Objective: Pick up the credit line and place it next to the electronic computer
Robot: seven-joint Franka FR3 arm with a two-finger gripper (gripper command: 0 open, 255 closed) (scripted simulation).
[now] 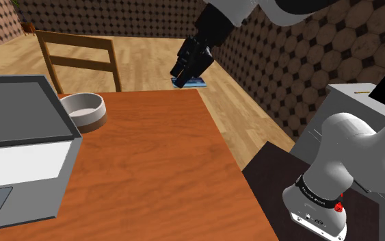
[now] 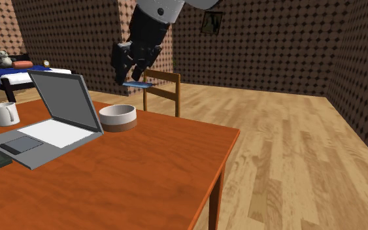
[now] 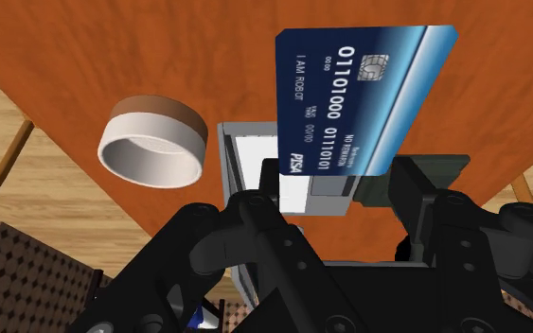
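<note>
Black and closed on 1 edge of the credit card (image 3: pixel 364 99), the gripper (image 3: pixel 345 184) has its 2 fingers (image 3: pixel 425 180) pinching the card between them. We see the card's dark blue face, with white digits and a small chip, standing out ahead of the hand. In the shoulder view we find the gripper (image 1: pixel 187 72) in the air at the far edge of the table (image 1: pixel 156 164). The credit card (image 1: pixel 192 83) shows as a blue sliver under it, clear of the wood. In the second exterior view the gripper (image 2: pixel 131 73) hangs above the table (image 2: pixel 169 170) near the top rail of a wooden chair (image 2: pixel 163 85), and the credit card (image 2: pixel 138 84) lies roughly level beneath it. Lower and toward that view's left sits a white bowl (image 2: pixel 117 117) with a brown band. Left of the bowl is the open grey laptop (image 2: pixel 51 114), well apart from the card. A white mug (image 2: pixel 4 113) stands past the laptop. In the shoulder view we see the bowl (image 1: pixel 83 109) between the laptop (image 1: pixel 20 130) and the chair (image 1: pixel 81 58).
</note>
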